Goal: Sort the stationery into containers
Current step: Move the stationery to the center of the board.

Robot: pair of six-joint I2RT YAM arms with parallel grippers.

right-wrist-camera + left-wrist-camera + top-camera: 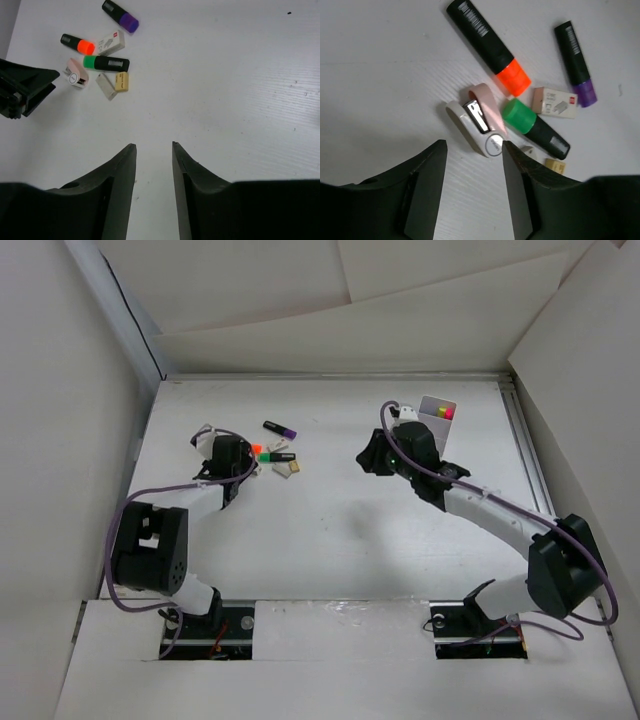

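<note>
- the left fingers point(474, 144) stand partly apart and hold nothing. a small pink-and-white stapler point(479, 120) lies flat on the worktop point(380, 90) just ahead of their tips, its round end close to the right-hand tip.
- with the gap aimed at the stapler, this looks like the line-up for a pick. the tips would have to come down on either side of its narrow body.
- the rest of the stationery is bunched just past the stapler: a green-capped marker point(536, 129) touching its far side, an orange-capped marker point(487, 45), a purple-ended marker point(576, 62), a little staple box point(555, 102) and a tan piece point(555, 165). packed this close, a neighbour could easily be nudged.
- the right fingers point(153, 145) are also partly apart and empty, over bare worktop, with the bunch well ahead and off to their left.
- the white container point(432, 408) stands behind the right fingers, near that wrist, with something pink and yellow showing in it. the right arm seems best placed to drop things in.
- left arm: elbow folded near its base, wrist tipped down. right arm: stretched out long, wrist turned toward the bunch.
</note>
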